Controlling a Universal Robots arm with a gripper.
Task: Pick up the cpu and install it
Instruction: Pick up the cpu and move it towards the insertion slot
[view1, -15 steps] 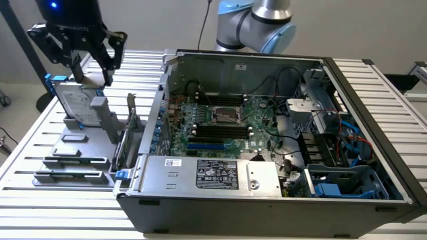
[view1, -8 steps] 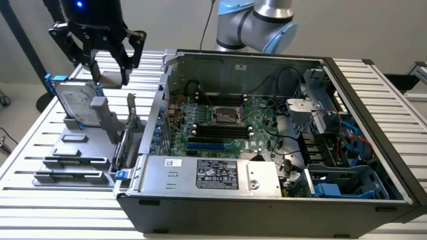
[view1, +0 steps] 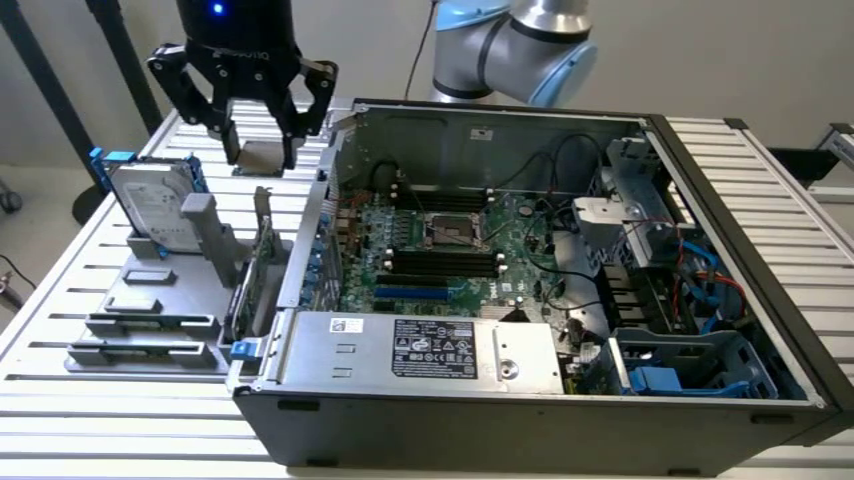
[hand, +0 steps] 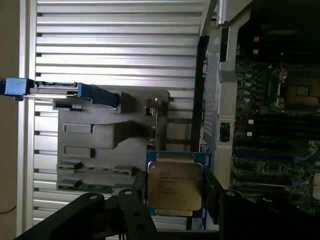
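Observation:
The cpu (view1: 262, 156) is a small square chip with a silvery top, and it hangs above the slatted table beside the open computer case. My gripper (view1: 263, 148) is shut on the cpu, one black finger on each side. The wrist view looks down on the cpu (hand: 175, 184), with printed text on its lid, clamped between the fingers (hand: 139, 192) of the gripper (hand: 176, 194). The motherboard's open processor socket (view1: 455, 232) lies inside the case, off toward the exterior view's right of the gripper; the socket (hand: 299, 93) has nothing in it.
A grey parts fixture (view1: 144, 322) sits at the exterior view's left, carrying an upright hard drive with blue brackets (view1: 151, 203). The case wall (view1: 320, 215) stands between fixture and motherboard. Black memory slots (view1: 441, 264), cables and a power supply (view1: 427, 348) surround the socket.

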